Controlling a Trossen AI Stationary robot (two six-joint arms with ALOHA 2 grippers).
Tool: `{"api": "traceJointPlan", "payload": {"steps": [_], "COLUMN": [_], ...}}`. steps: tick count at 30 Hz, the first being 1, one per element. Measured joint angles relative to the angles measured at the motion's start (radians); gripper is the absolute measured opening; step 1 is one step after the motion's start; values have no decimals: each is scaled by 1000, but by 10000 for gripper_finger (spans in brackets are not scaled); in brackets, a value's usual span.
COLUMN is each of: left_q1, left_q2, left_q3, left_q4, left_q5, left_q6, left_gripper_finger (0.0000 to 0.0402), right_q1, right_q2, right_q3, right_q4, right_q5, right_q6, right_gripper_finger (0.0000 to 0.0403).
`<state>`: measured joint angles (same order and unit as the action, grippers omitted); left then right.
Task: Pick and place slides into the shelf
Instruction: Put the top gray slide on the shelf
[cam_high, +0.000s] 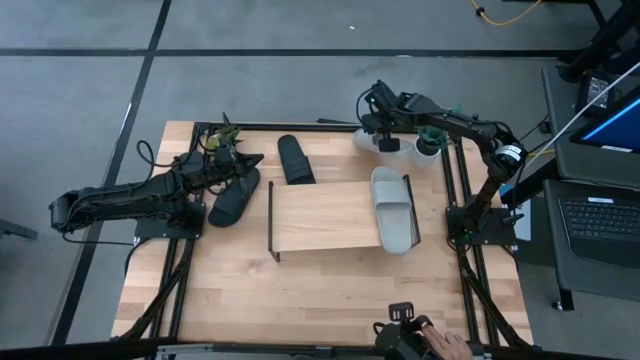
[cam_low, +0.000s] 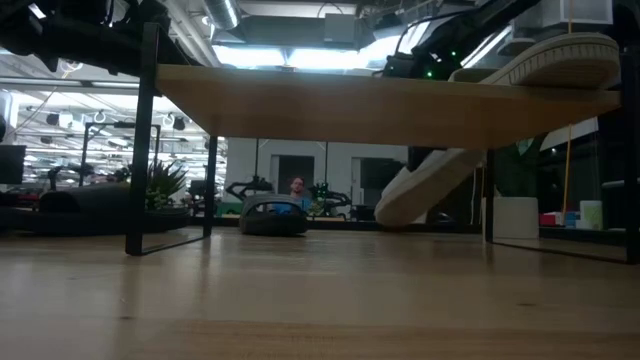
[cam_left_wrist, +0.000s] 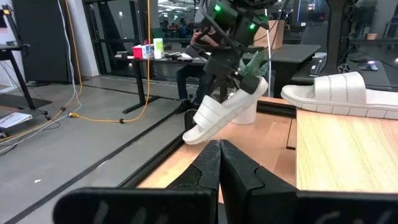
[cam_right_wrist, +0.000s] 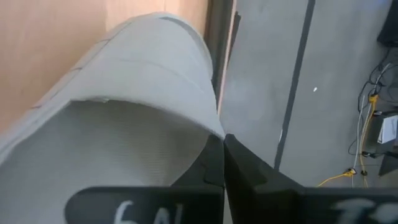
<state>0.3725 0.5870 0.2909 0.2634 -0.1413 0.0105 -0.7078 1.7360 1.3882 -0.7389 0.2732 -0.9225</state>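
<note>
The shelf stands mid-table, and one grey slide lies along its right end. My right gripper is at the table's far edge, shut on the second grey slide, which also shows in the low view. One black slide lies flat left of the shelf. The other black slide lies behind the shelf's far left corner. My left gripper is shut just beyond the left black slide, and I see it touching nothing. My right gripper pinches the grey slide's sole rim behind the strap, toward the heel end, between its two fingers. It comes from above, pointing down. The slide hangs tilted, heel up at the fingers and toe lowest, over the table's far edge.
The shelf's thin black wire end frames stand at its left and right ends. A white pot with a green plant sits at the far right corner. Bare tabletop lies in front of the shelf. A person's hand shows at the near edge.
</note>
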Motion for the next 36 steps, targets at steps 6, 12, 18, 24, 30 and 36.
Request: {"api": "traceJointPlan", "payload": {"steps": [6, 12, 18, 24, 30, 36], "left_q1": [0, 0, 0, 0, 0, 0], "left_q2": [0, 0, 0, 0, 0, 0], "left_q3": [0, 0, 0, 0, 0, 0], "left_q4": [0, 0, 0, 0, 19, 50], "left_q5": [0, 0, 0, 0, 0, 0], "left_q6": [0, 0, 0, 0, 0, 0], "left_gripper_finger": [0, 0, 0, 0, 0, 0], "right_q1": [-1, -1, -1, 4, 6, 49], "right_q2": [-3, -5, -5, -4, -4, -5], "right_q3": [71, 161, 277, 439, 624, 741], "right_q4": [-17, -28, -34, -55, -181, -381], "right_q5": [18, 11, 6, 6, 25, 153], "right_q6": [-1, -1, 2, 33, 168, 243], "right_gripper_finger": [0, 0, 0, 0, 0, 0]}}
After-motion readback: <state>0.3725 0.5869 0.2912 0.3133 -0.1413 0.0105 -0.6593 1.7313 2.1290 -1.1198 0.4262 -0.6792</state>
